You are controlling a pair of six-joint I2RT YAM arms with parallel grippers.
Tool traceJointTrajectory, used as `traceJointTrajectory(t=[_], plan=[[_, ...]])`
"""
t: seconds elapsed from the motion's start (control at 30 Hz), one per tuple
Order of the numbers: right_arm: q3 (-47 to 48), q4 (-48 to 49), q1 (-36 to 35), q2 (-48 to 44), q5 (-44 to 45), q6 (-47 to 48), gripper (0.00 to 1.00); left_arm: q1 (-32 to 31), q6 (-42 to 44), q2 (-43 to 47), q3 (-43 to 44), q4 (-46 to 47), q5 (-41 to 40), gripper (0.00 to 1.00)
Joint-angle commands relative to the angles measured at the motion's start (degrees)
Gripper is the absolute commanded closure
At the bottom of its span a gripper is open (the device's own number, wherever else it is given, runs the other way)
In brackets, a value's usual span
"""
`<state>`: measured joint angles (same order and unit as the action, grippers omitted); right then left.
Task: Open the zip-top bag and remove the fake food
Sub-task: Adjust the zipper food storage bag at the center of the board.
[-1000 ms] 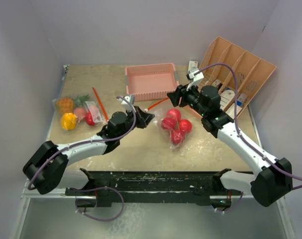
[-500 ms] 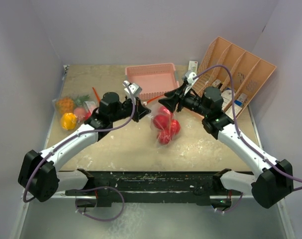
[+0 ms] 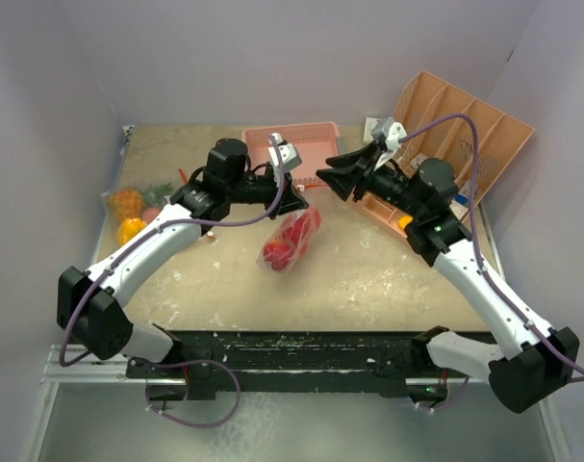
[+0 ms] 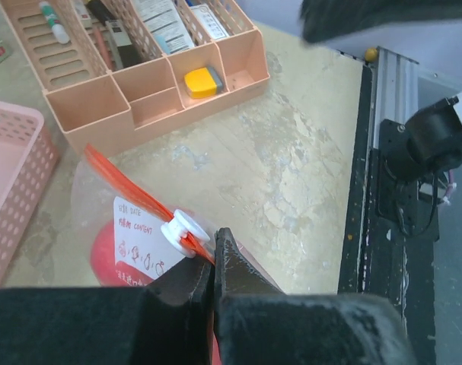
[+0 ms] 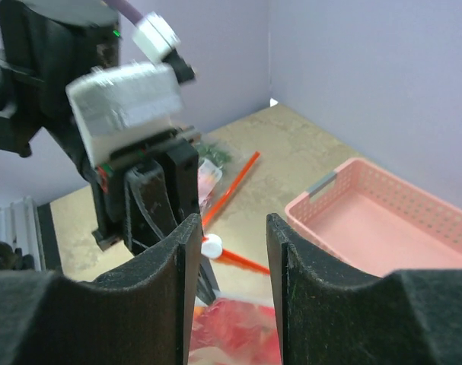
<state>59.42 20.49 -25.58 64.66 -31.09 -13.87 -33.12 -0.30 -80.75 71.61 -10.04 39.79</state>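
Reaching inward, left claw grasps the hanging zip-top bag; right claw released.

Plain lilac walls close in three sides of a beige, mottled table. A black rail runs along its near edge. The light is soft and even.

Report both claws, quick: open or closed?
Left claw: closed on the bag.
Right claw: open, holding nothing.
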Motion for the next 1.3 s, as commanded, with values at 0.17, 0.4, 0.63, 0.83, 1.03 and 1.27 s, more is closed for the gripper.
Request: traceJointTrajectory(t=[0.17, 0.4, 0.63, 0.83, 1.03, 1.27], plan=[[5.2, 8.8, 5.4, 4.6, -18.7, -2.1, 0.49, 1.6, 13.4, -4.7, 10.6, -12.5, 12.3, 1.00], [0.1, 33.5, 8.7, 11.8, -32.8, -17.9, 0.39, 1.7, 17.2, -3.8, 12.7, -18.6, 16.5, 1.00], [0.6, 57.4, 8.7, 20.2, -39.6, -35.7, 0.33, 1.7, 17.1, -2.0, 11.2, -17.1, 15.4, 1.00], [1.8, 63.1, 8.6, 24.8, -42.0, -41.1, 0.33, 1.7, 16.3, -2.1, 10.4, -15.6, 15.5, 1.00], [3.4, 68.3, 8.0, 27.5, -44.5, -46.1, 0.33, 1.7, 16.2, -2.3, 10.1, -14.7, 15.8, 1.00], [5.3, 69.5, 6.3, 30.4, -44.8, -48.1, 0.48, 1.6, 16.1, -2.3, 9.9, -14.3, 15.4, 1.00]])
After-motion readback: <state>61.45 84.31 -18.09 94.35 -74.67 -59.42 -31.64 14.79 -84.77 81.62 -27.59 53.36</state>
